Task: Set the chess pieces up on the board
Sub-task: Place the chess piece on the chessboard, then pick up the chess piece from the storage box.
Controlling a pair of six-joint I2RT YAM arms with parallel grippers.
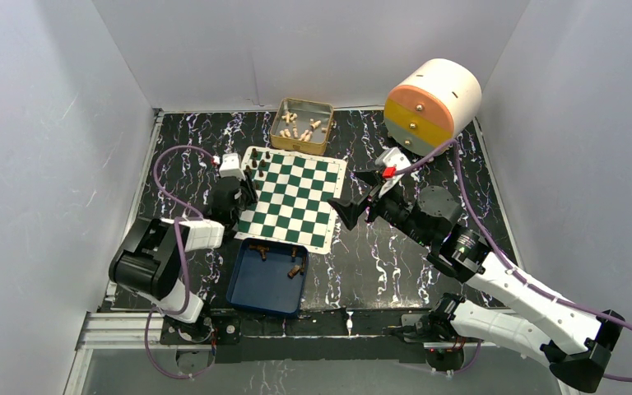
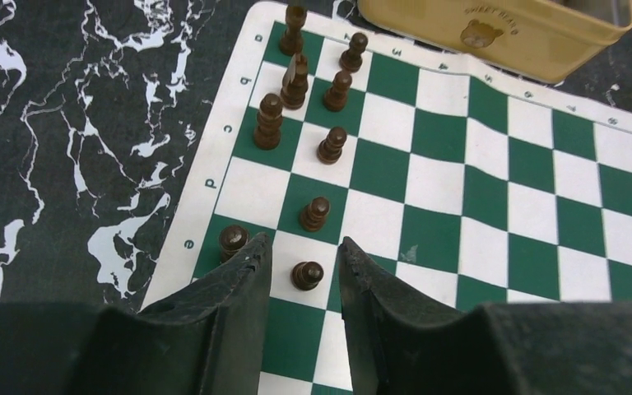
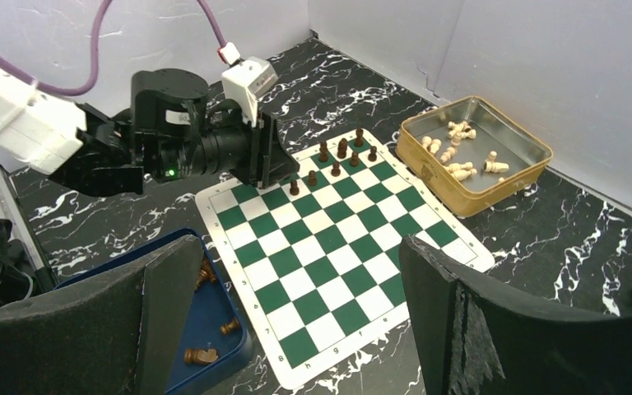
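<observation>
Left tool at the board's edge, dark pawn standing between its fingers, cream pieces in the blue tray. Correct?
No. The cream pieces lie in the gold tin; the blue tray holds dark-brown pieces. The right wrist view shows both. The rest holds.

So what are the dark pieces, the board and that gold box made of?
Dark pieces: likely turned wood, brown with a soft sheen. Board: seemingly a flexible vinyl mat; it ripples near the far edge. Gold box: probably thin metal, with a rolled rim and stamped bear.
</observation>
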